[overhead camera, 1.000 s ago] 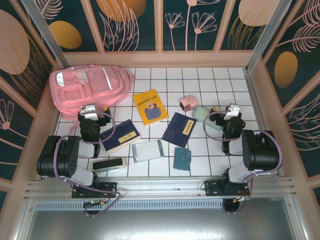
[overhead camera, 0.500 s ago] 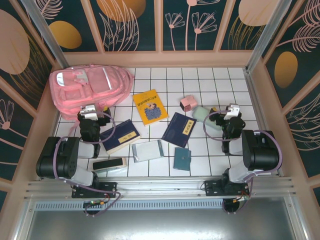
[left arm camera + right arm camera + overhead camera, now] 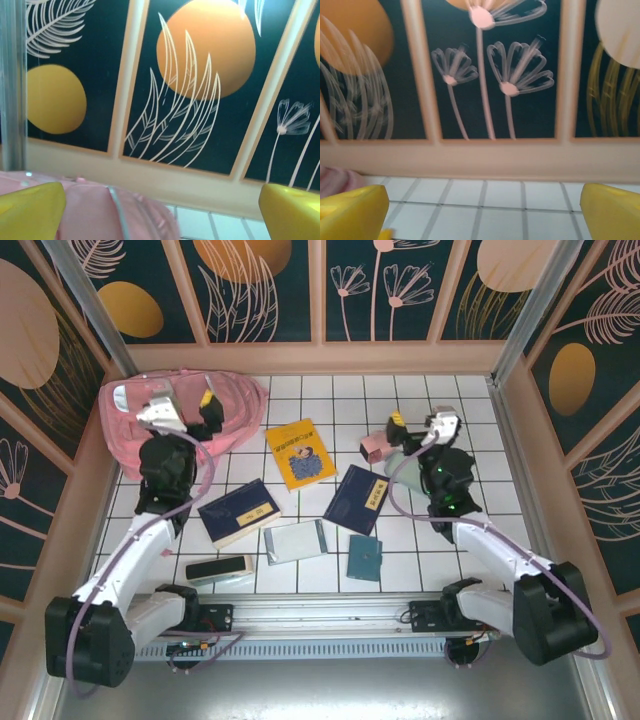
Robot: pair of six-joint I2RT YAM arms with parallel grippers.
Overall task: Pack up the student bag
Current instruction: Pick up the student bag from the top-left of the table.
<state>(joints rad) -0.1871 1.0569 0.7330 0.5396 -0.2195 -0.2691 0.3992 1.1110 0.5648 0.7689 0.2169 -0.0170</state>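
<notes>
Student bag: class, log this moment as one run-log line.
left gripper: open, empty, over student bag | right gripper: open, empty | yellow book: on table, unpacked

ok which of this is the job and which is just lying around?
Job: bag; left hand, open, over it; right hand, open.
Loose, likely to be packed: yellow book, left navy book, right navy book, teal notebook, grey pouch, black case, pink box, green pouch.
</notes>
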